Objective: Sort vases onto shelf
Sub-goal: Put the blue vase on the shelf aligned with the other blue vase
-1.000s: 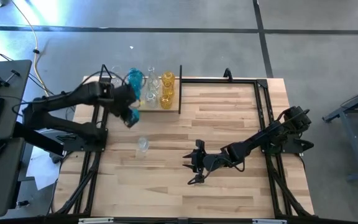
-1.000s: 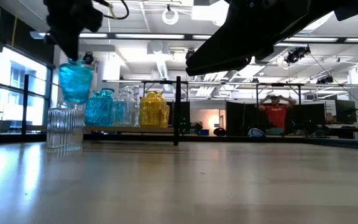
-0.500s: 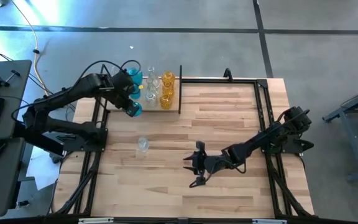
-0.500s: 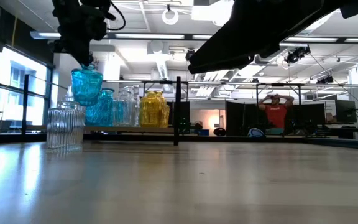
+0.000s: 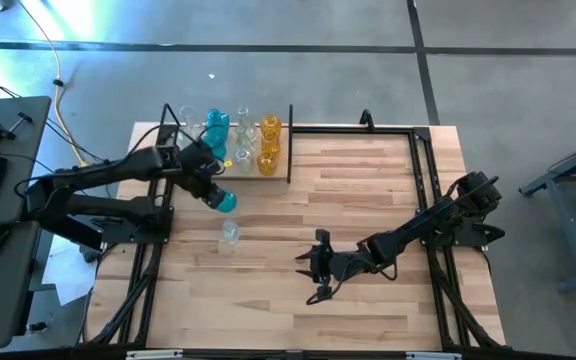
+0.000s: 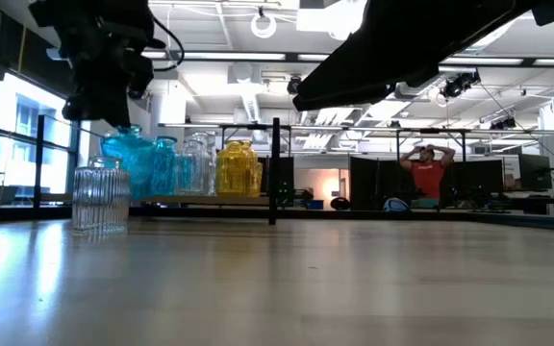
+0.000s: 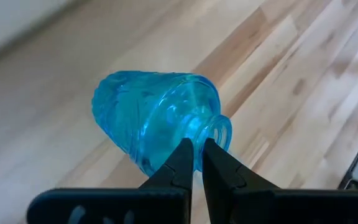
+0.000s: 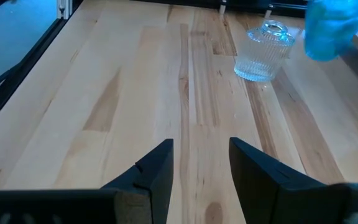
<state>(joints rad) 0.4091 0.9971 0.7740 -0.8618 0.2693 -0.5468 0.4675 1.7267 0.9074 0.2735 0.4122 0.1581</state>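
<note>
Two arms reach over the tabletop (image 5: 368, 190) as I watch from my remote station. My left arm stretches from the left edge toward the shelf (image 5: 250, 172), its wrist bent so that the left tool (image 5: 208, 186) points out over the wood just in front of the shelf's near edge. Its fingers (image 7: 180, 163) are pinched together on the rim of a teal vase's (image 7: 154, 121) narrow neck, and that vase hangs tilted, bulb away from the wrist, clear of the tabletop.

In the low view the teal vase (image 6: 123, 152) sits level with the row already on the shelf, where I see teal, clear and amber vases (image 6: 237, 168) standing side by side.

One clear ribbed vase (image 5: 229, 233) stands upright alone on the tabletop, near the carried one and in front of the shelf.

My right arm lies low across the right half of the tabletop, elbow toward the right edge; the right tool (image 5: 315, 267) hovers near the middle, fingers (image 8: 157, 165) parted and holding nothing, pointed toward the clear vase.
</note>
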